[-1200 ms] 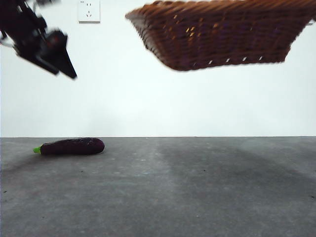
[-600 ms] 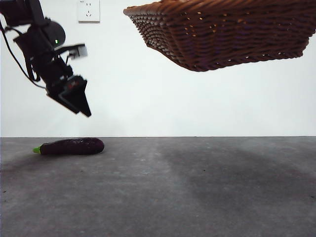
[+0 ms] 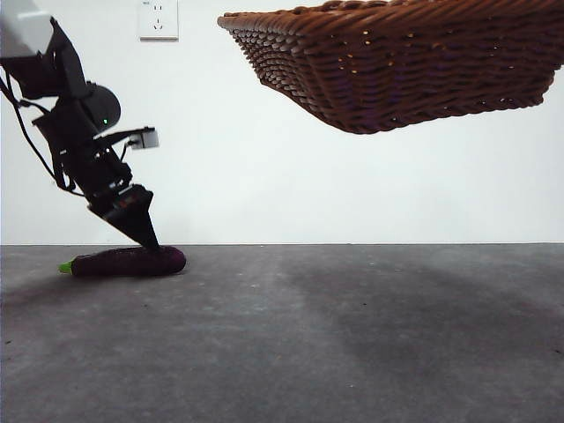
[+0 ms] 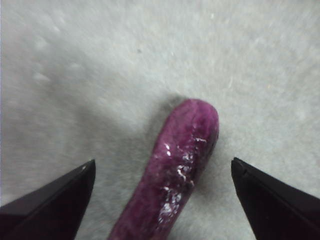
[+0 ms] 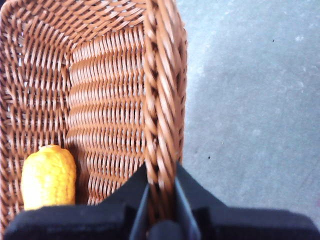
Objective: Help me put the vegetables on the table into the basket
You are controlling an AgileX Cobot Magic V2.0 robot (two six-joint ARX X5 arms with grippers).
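Two tools are busy: the left tool (image 4: 162,167) hangs spread wide over the eggplant (image 3: 128,261) lying on the tabletop (image 3: 352,335), tips just above it. The right tool (image 5: 160,192) pinches the basket (image 3: 397,62) rim, holding it aloft, corn (image 5: 47,176) inside.

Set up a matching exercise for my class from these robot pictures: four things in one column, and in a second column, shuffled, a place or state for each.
Column one:
1. eggplant
2. corn cob
3. left gripper
4. right gripper

Column two:
A. clamped on the rim of the basket
B. lying on the table
C. inside the raised basket
D. jaws open, straddling the purple vegetable

Pairs: 1-B, 2-C, 3-D, 4-A
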